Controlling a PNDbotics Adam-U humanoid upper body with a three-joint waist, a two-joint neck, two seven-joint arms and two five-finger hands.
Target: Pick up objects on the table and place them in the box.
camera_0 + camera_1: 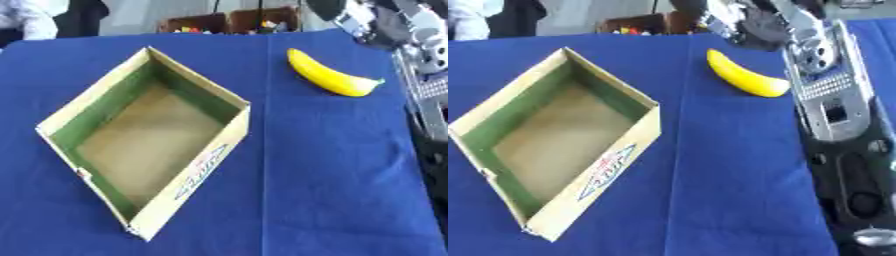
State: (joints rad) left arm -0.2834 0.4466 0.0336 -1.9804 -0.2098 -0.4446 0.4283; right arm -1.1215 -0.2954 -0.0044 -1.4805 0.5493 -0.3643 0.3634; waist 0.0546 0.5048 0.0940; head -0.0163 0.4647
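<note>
Left eye view: open cardboard box (149, 145) set askew on the blue tablecloth (332, 165), mouth up and empty, ready to take things dropped in. Banana (331, 75) lying flat to the box's right, well apart from it. Right hand (372, 22) seen near the top right corner, just beyond the banana, not touching; finger state impossible to tell.

Right eye view: right arm (833, 110) stretching up the right edge, close beside the banana. Left hand nowhere visible.
</note>
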